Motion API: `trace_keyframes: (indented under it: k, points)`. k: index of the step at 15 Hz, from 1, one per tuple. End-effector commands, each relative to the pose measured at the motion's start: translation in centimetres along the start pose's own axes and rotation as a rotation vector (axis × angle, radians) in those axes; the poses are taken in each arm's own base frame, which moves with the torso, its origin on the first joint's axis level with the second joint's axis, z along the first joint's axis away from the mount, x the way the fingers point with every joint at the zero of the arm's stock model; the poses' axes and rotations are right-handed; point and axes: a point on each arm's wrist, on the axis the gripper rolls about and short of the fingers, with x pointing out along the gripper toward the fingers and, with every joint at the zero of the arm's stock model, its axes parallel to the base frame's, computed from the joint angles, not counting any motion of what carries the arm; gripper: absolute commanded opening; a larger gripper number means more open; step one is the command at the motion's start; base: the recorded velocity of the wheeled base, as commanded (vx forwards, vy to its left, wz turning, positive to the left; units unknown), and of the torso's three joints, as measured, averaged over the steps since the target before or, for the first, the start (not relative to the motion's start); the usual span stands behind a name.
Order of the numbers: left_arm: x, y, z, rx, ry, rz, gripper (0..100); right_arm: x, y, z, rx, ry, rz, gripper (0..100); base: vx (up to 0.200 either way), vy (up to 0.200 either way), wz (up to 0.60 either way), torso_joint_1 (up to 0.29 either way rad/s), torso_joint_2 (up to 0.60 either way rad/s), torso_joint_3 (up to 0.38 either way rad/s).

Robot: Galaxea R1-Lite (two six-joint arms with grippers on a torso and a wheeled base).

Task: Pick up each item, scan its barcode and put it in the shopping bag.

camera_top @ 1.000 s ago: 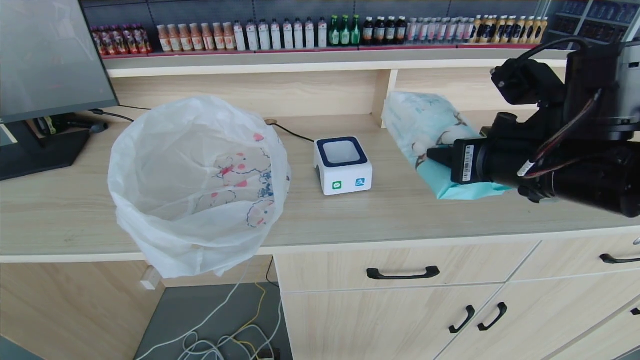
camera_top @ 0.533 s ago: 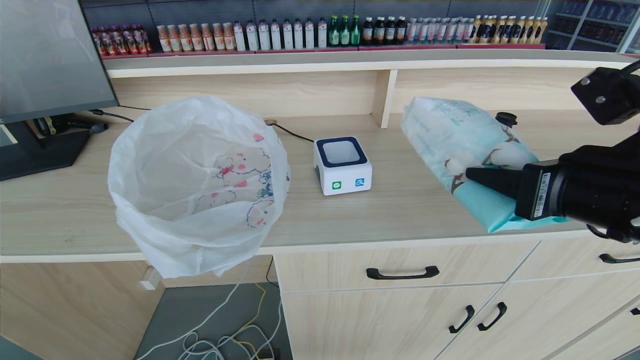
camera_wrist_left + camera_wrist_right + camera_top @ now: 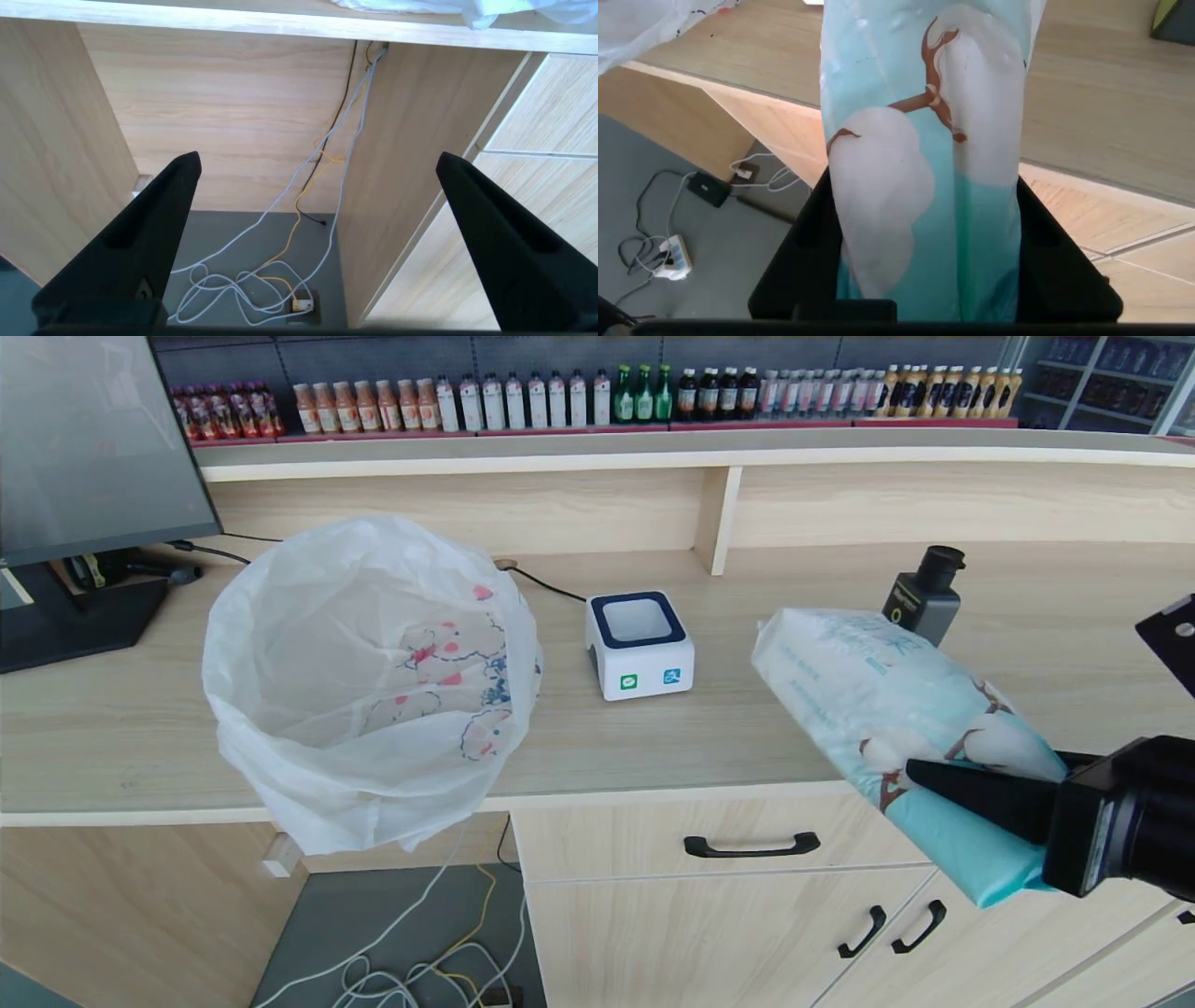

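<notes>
right gripper (image 3: 943, 784): clenched on the near end of the soft tissue pack (image 3: 859, 681), with black fingers (image 3: 808, 247) pressed against its opposite sides.

soft tissue pack: held off the wooden counter (image 3: 653, 737) and tilted. far end raised toward the back of the counter, near end out past the counter's front edge, above the drawers (image 3: 747, 896). to the right of the barcode scanner (image 3: 640, 644) and apart from it.

appearance of the pack: long, pillow-shaped, wrapped in thin glossy film. pale, whitish blue at the far end, shading to solid turquoise at the gripped end. printed with white cotton bolls on brown stems, plus faint blue lettering along the upper face. film slightly creased, with the corners rounded.

dark grey bottle (image 3: 922, 595) with a black cap: upright on the counter, just behind the far end of the pack.

shopping bag (image 3: 369, 681): white, translucent plastic with a red and blue cartoon print. mouth open, at the left of the counter, with its lower part hanging over the front edge.

barcode scanner: white cube with a dark blue frame round its top window, between bag and pack.

left gripper (image 3: 318, 243): released, jaws spread wide, a little above counter level, facing cables (image 3: 280, 280) on the floor.
</notes>
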Motion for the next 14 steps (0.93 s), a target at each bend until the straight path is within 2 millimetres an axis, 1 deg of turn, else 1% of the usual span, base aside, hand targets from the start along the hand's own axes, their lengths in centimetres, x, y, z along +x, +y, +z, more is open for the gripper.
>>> trace_keyframes:
  k: [1,4,6,8,9,11,13,14]
  points:
    - [0.0,0.0,0.0,-0.001,0.0,0.001,100,-0.3,-0.1,-0.9,0.01,0.006,0.008,0,0.0,0.0,0.0,0.0,0.0,0.0]
    - [0.0,0.0,0.0,-0.001,0.0,0.001,100,-0.1,0.0,-2.3,0.009,0.011,0.098,0,0.0,0.0,0.0,0.0,0.0,0.0]
    - [0.0,0.0,0.0,-0.001,0.0,0.001,100,0.0,0.2,-2.6,0.01,-0.022,0.182,0,0.0,0.0,0.0,0.0,0.0,0.0]
    - [0.0,0.0,0.0,-0.001,0.0,0.001,100,-0.2,0.4,-3.0,0.018,-0.005,0.308,0,0.0,0.0,0.0,0.0,0.0,0.0]
    - [0.0,0.0,0.0,-0.001,0.0,0.001,100,-0.4,0.5,-3.1,0.036,0.007,0.378,0,0.0,0.0,0.0,0.0,0.0,0.0]
    - [0.0,0.0,0.0,-0.001,0.0,0.001,100,-0.4,0.8,-3.2,0.077,0.03,0.444,0,0.0,0.0,0.0,0.0,0.0,0.0]
    - [0.0,0.0,0.0,-0.001,0.0,0.001,100,-0.6,1.6,-3.6,0.148,0.092,0.594,0,0.0,0.0,0.0,0.0,0.0,0.0]
    - [0.0,0.0,0.0,-0.001,0.0,-0.001,100,-0.6,1.8,-3.9,0.178,0.119,0.623,0,0.0,0.0,0.0,0.0,0.0,0.0]
